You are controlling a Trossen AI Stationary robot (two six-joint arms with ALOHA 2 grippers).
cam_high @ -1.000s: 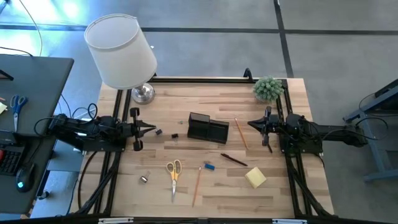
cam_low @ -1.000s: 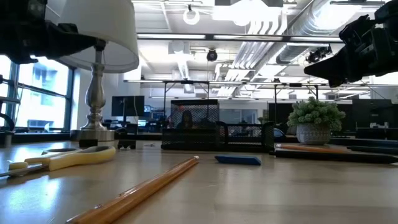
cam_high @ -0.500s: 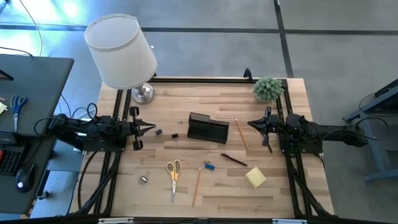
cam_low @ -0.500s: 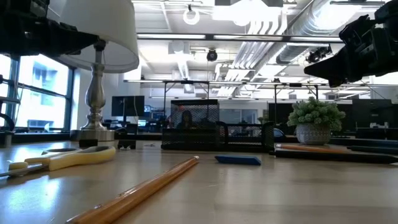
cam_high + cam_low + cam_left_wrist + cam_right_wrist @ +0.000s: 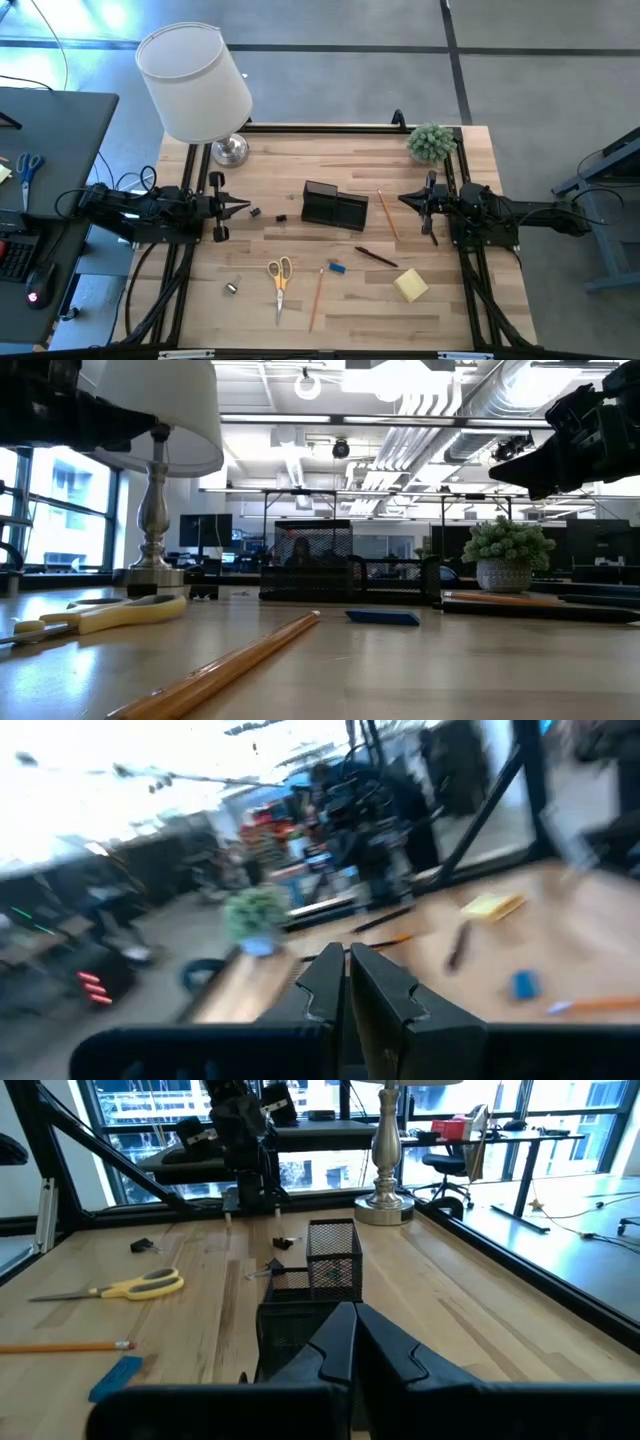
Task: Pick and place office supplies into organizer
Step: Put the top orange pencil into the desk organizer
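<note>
The black organizer (image 5: 334, 206) stands mid-table. Nearer the front edge lie yellow-handled scissors (image 5: 280, 280), a pencil (image 5: 316, 298), a small blue piece (image 5: 336, 267), a dark pen (image 5: 376, 257) and a yellow sticky-note pad (image 5: 410, 285). A second pencil (image 5: 387, 214) lies to the right of the organizer. Small clips (image 5: 255, 212) lie to its left, and another clip (image 5: 231, 288) lies near the front left. My left gripper (image 5: 245, 207) hovers shut at the left, pointing level toward the organizer. My right gripper (image 5: 402, 198) hovers shut at the right, facing it.
A white-shaded lamp (image 5: 195, 85) stands on its metal base (image 5: 230, 150) at the far left corner. A small potted plant (image 5: 431, 142) sits at the far right corner. Black frame rails (image 5: 170, 290) run along both table sides.
My left gripper has rolled a little about the line it points along, staying in place and shut. Nothing on the table has moved.
</note>
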